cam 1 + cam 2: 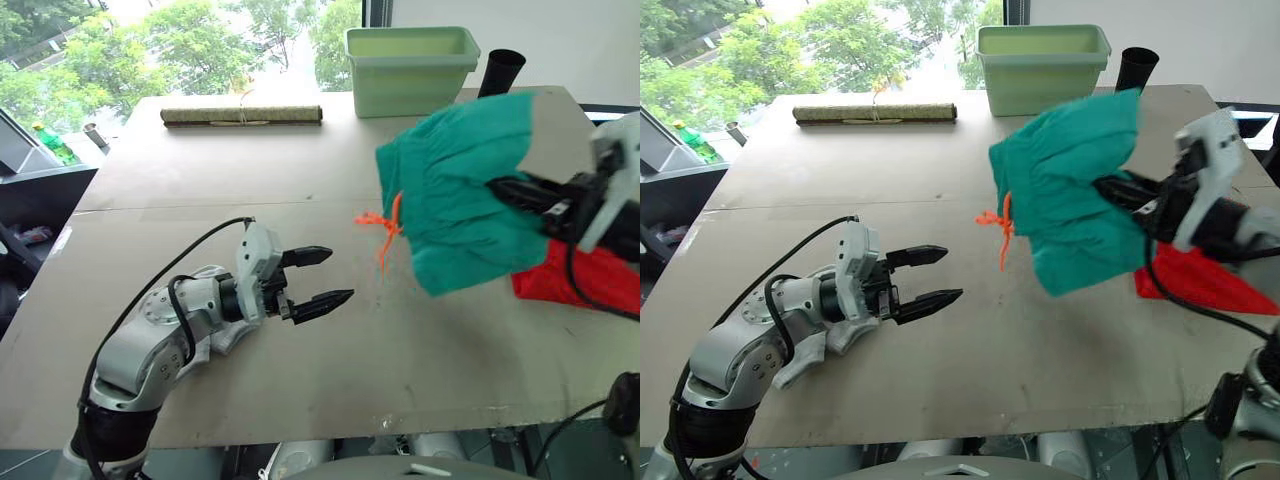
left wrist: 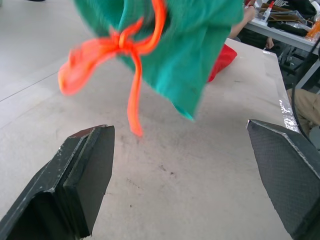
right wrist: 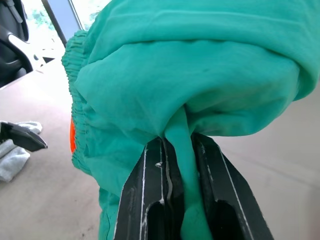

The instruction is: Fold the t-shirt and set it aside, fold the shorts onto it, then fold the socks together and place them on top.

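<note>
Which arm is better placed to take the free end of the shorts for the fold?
Left. The right gripper is already shut on the shorts, which hang above the table. The left gripper is open and empty, pointing at the dangling drawstring.

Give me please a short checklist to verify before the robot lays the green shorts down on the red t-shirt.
1. Right gripper has firm hold of the shorts: ok, shut on a pinch of cloth.
2. Shorts lifted off the table: ok, hanging in the air.
3. T-shirt folded and set aside: cannot tell, mostly hidden behind the shorts and arm.
4. Orange drawstring free: ok, dangling loose.
5. Left gripper ready to help: ok, open and holding nothing, low over the table.
6. Socks out of the way: ok, beside the left arm.
</note>
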`<state>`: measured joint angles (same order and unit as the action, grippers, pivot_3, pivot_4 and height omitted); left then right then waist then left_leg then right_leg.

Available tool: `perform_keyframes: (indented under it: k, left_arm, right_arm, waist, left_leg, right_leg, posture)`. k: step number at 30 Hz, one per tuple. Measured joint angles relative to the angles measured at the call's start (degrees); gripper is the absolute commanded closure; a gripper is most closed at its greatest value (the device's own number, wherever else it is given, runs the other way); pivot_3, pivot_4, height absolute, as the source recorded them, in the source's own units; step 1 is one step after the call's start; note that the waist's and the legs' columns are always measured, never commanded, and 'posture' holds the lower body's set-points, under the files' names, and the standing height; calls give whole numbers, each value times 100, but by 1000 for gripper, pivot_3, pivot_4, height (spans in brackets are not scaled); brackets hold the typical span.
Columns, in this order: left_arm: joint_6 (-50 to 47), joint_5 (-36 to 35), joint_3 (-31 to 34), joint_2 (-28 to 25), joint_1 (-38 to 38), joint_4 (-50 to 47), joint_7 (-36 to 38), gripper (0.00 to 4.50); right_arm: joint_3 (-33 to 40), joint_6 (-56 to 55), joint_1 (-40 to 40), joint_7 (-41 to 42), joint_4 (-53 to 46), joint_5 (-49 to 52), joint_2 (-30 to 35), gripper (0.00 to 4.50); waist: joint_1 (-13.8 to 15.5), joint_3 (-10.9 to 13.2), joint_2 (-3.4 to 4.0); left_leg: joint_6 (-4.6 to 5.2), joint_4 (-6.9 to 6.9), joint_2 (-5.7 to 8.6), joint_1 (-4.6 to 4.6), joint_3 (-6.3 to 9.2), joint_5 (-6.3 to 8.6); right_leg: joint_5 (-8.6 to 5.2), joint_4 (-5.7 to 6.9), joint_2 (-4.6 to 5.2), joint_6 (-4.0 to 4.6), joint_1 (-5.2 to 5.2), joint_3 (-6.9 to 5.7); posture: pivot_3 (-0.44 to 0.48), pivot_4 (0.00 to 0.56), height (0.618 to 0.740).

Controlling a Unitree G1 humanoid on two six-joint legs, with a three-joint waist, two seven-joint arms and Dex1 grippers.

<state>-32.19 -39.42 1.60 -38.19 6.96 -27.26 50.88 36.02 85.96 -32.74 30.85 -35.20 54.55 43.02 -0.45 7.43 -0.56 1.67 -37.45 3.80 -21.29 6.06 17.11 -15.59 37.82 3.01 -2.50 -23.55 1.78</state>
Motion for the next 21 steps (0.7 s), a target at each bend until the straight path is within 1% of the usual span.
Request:
perform_keyframes:
  k: [1,3,5,6,7,9,11,14,15,17,18,19,20,21]
  left_arm:
    - [2,-1,-2,14,4,0,19,0]
    - [-4,-7,-26,29,41,1,47,0]
    - [-64,-94,-101,103,259,-14,75,0]
    - [-122,-168,-138,146,367,-64,81,0]
    - [-163,-249,-173,156,436,-112,95,0]
    - [-229,-310,-186,160,463,-148,132,0]
    - [-280,-352,-230,166,521,-147,136,0]
    - [-317,-358,-224,160,549,-149,138,0]
    - [-365,-366,-226,165,574,-149,131,0]
    - [-380,-375,-220,166,599,-149,123,0]
    - [-396,-379,-225,189,630,-150,117,0]
    - [-415,-390,-254,241,674,-152,114,0]
    - [-430,-403,-259,246,683,-153,113,0]
    - [-445,-410,-264,251,697,-153,113,0]
  right_arm:
    - [177,244,-65,14,24,172,284,4464]
    - [348,501,-122,7,169,374,634,4464]
    - [334,602,-2,79,696,376,1279,4464]
    - [293,538,168,149,1088,223,1635,4464]
    - [225,402,309,178,1527,-17,1856,4464]
    - [64,160,464,189,2120,-354,1995,4464]
    - [-602,-592,726,360,2939,-926,2234,4464]
    - [-1234,-1389,717,422,3922,-1596,2304,4464]
    - [-1600,-1831,582,390,4433,-1968,2283,4464]
    - [-1862,-2152,515,381,4742,-2260,2253,4464]
    - [-2108,-2469,395,369,5008,-2507,2149,4464]
    - [-2427,-2930,259,358,5536,-2838,1921,4464]
    - [-2546,-3132,223,360,5795,-2984,1825,3681]
    - [-2616,-3247,210,356,5942,-3068,1776,3669]
  waist:
    - [1,0,0]
    - [0,0,0]
    - [24,1,-1]
    - [59,0,-3]
    - [68,-3,-9]
    - [69,-5,-10]
    - [39,-4,-7]
    - [13,-2,1]
    - [-2,-1,2]
    - [-6,1,6]
    - [-14,1,5]
    - [-18,2,3]
    - [-17,2,4]
    - [-11,2,4]
  left_leg:
    - [0,0,-1,-1,0,0]
    - [1,0,-1,-2,-2,0]
    - [2,-5,-1,-6,-4,0]
    - [3,-10,-1,-10,-5,0]
    - [3,-13,-1,-10,-7,0]
    - [3,-19,-1,-8,-17,0]
    - [3,-21,-7,-4,-28,0]
    - [3,-22,-8,-3,-36,-1]
    - [3,-23,-8,-4,-38,-1]
    - [3,-23,-9,-6,-36,-1]
    - [3,-28,-11,-6,-37,-1]
    - [3,-29,-11,-7,-38,-1]
    - [2,-32,-10,-8,-41,-1]
    - [2,-34,-10,-9,-41,-1]
  right_leg:
    - [0,-2,0,0,1,-2]
    - [0,-1,0,0,1,-1]
    - [0,-1,6,0,3,-9]
    - [0,-3,8,0,6,-14]
    - [0,-4,9,0,8,-13]
    - [0,0,8,0,9,-4]
    - [0,7,2,0,8,3]
    - [0,7,1,0,5,9]
    - [0,7,0,0,4,11]
    - [0,7,0,-1,2,10]
    - [0,7,-3,0,3,11]
    - [0,7,-3,-1,3,13]
    - [0,8,-3,-1,3,14]
    - [0,8,-3,-1,3,14]
  posture:
    - [0,150,740]
    - [0,150,740]
    - [0,150,740]
    - [0,150,740]
    - [0,150,740]
    - [0,150,740]
    - [0,150,740]
    - [0,150,740]
    - [0,150,740]
    - [0,150,740]
    - [0,150,740]
    - [0,150,740]
    - [0,150,740]
    - [0,150,740]
